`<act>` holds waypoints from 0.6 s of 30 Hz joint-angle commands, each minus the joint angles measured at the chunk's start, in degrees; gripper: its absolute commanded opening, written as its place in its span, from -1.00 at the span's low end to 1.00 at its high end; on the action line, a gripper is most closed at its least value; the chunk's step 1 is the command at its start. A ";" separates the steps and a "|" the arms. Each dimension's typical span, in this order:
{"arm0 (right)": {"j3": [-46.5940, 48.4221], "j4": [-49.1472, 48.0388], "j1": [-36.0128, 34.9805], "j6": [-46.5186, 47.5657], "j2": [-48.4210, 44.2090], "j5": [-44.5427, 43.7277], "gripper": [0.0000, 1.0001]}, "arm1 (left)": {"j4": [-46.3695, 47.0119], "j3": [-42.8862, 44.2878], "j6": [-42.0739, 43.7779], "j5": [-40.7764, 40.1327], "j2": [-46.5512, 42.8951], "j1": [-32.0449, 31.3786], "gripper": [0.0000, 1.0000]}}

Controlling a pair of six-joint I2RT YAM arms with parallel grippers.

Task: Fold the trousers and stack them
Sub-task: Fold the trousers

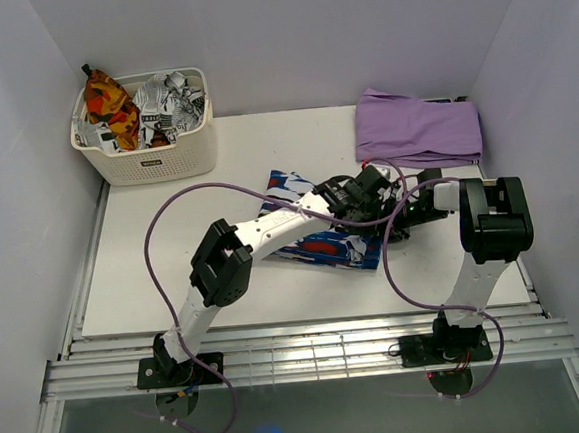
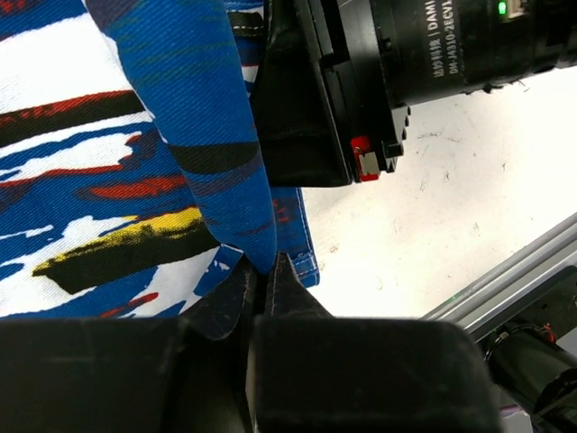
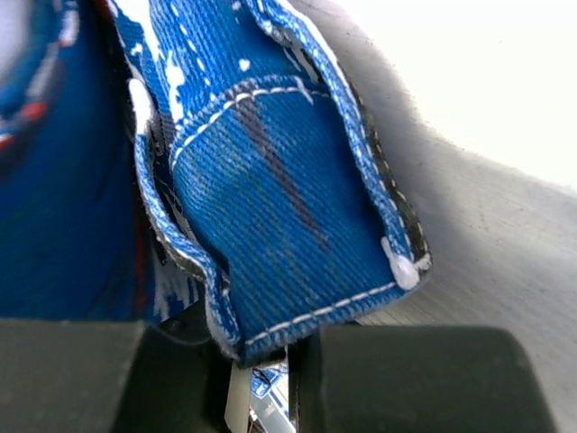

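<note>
The trousers (image 1: 316, 236), bright blue with white, red, black and yellow streaks, lie folded in the middle of the white table (image 1: 174, 276). My left gripper (image 1: 368, 192) reaches across to their right end. In the left wrist view a blue fold of the trousers (image 2: 194, 126) runs down into the left gripper (image 2: 268, 268), whose jaws are shut on it. My right gripper (image 1: 402, 218) sits close beside the left one at the same edge. In the right wrist view the right gripper (image 3: 270, 347) is shut on a stitched hem corner of the trousers (image 3: 279, 207), down at the table.
A lilac-purple garment (image 1: 418, 126) lies folded at the back right. A white basket (image 1: 148, 137) with orange-red and black-and-white clothes stands at the back left. The right arm's black wrist body (image 2: 361, 81) is very near my left gripper. The table's slatted near edge (image 1: 310, 350) runs below.
</note>
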State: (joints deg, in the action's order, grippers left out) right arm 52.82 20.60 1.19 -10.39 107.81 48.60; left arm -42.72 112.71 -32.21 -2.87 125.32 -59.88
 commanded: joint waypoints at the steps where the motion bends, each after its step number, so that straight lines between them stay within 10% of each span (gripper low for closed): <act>1: -1.05 -1.44 -1.19 0.20 -1.02 -1.93 -0.85 | 3.35 2.96 -1.63 2.79 0.19 -1.03 -0.78; 9: 0.71 1.63 -1.19 3.01 -1.29 -4.47 -0.84 | 2.73 2.35 1.35 6.47 -2.52 0.46 0.02; 18: 6.40 12.15 0.47 11.25 -3.48 -13.24 -0.55 | 3.87 -12.76 3.81 12.70 -16.93 7.48 0.35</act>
State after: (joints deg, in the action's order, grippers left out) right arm 55.51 25.85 0.30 -5.91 106.63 43.57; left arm -40.10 102.69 -29.82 6.42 117.75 -55.83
